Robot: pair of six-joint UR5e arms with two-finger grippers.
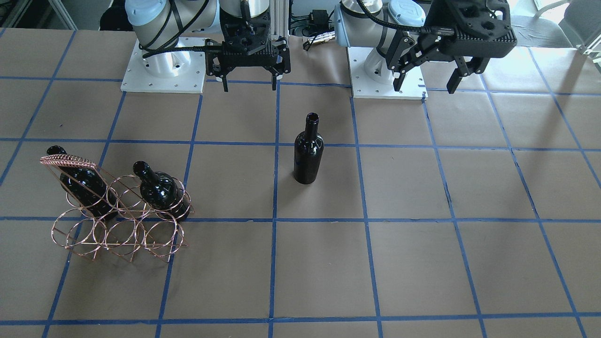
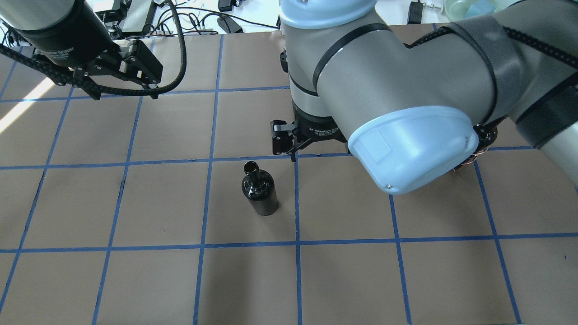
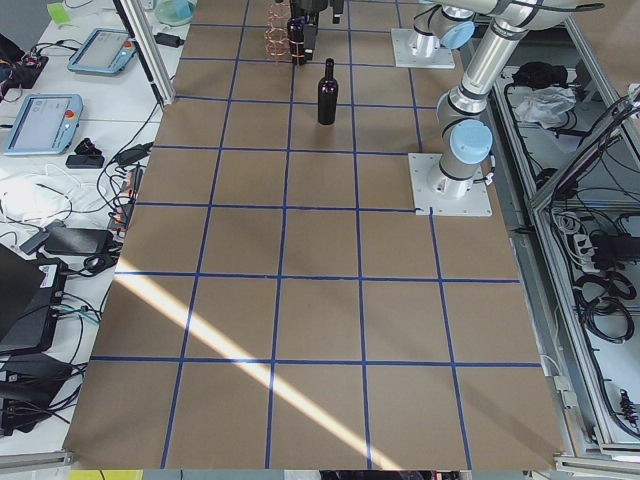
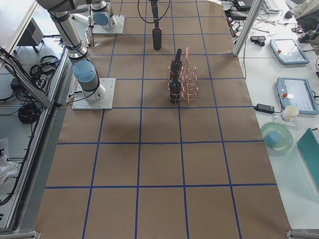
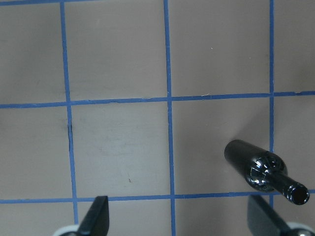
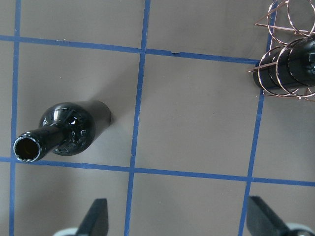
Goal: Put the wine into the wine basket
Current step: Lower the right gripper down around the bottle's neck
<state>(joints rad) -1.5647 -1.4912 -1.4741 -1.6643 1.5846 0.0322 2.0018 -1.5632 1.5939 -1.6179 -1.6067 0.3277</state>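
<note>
Standing across the desk (image 1: 328,263) from the robot, I see the wine basket (image 1: 68,162) at the far left. Two dark bottles already lean through its upper rings, one on the left (image 1: 82,185) and one on the right (image 1: 157,188), and the ring between them looks free. Right of it and further back, the robot's right hand (image 1: 250,88) hangs above the desk with its fingers spread apart, gripping nothing. The wine (image 1: 308,152) stands upright near the middle of the desk, alone, well apart from the basket and touched by neither hand. Far right, the left hand (image 1: 425,88) hovers, also spread wide and empty. To my eye the pick-up has not begun. The right hand sits closer to both bottle and basket, so it would need to come down, clamp the glossy glass firmly, then carry it left, tilt it and thread it through a free ring.
</note>
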